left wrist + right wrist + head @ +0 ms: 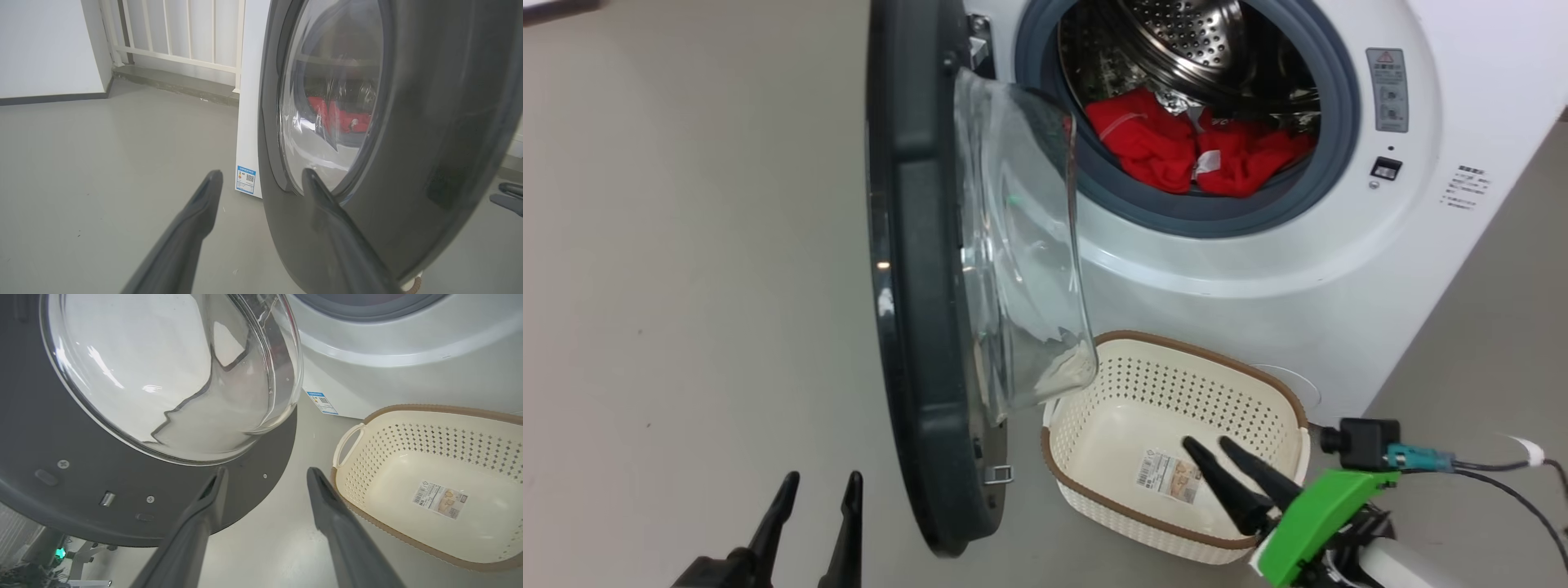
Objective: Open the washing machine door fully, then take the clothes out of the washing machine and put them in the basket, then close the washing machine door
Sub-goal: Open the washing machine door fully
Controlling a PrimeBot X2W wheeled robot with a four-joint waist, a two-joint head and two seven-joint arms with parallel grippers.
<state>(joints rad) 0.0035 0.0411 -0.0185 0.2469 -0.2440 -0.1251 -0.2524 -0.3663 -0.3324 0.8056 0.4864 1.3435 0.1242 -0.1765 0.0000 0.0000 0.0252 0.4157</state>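
Clothes [1168,147] lie in the drum [1184,37] of the washing machine [1339,269]; the basket [1160,384] sits empty on the floor [686,286] at its front. Left gripper [823,478] and right gripper [1205,443], both spread, hold nothing. The washing machine door [915,327], half-swung, could snag an arm reaching in.

Laundry area: white washing machine [1339,310] on plain grey floor [686,286]

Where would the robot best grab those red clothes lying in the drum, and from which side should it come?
Probably the bunched fold of the clothes nearest the gasket: it sits at the pile's front and offers something to pinch. Come straight in through the round opening, right of the open washing machine door, likely with the right gripper, which hangs on that side.
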